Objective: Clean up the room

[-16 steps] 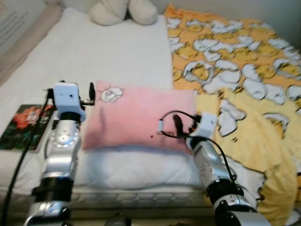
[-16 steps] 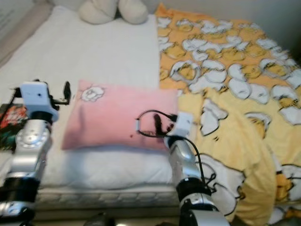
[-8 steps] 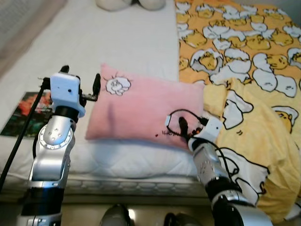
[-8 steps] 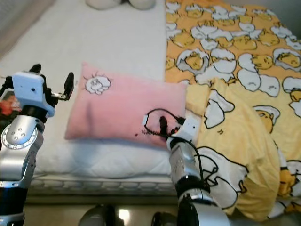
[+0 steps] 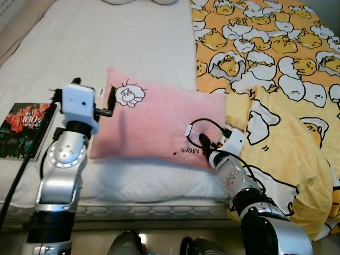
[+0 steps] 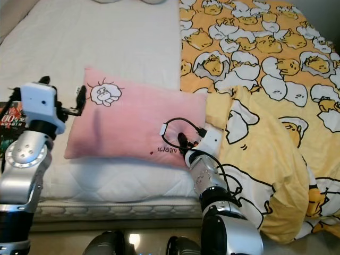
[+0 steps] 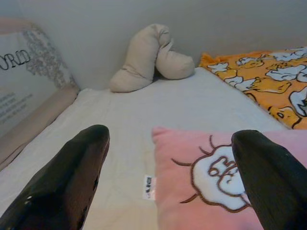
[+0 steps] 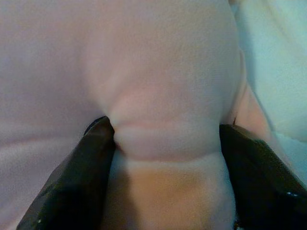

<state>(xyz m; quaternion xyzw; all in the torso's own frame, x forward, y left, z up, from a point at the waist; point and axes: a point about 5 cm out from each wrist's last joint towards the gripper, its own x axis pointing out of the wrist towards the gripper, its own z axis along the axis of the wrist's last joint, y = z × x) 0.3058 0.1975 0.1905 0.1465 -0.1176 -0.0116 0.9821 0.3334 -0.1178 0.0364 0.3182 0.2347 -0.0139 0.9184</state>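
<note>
two right gripper (image 8: 163, 143) fingers (image 8: 81, 177) pinching pink pillow (image 5: 159, 122) fold between.

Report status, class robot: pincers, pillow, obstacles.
Right pincer pinching pink pillow near corner. Left pincer open at pillow's far corner, not gripping. Book beside, yellow blanket alongside.

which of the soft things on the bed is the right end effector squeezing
The pink pillow with the cartoon patch: the right end effector pinches a fold of its near edge. The beige cushion lies at the bed's far end.
</note>
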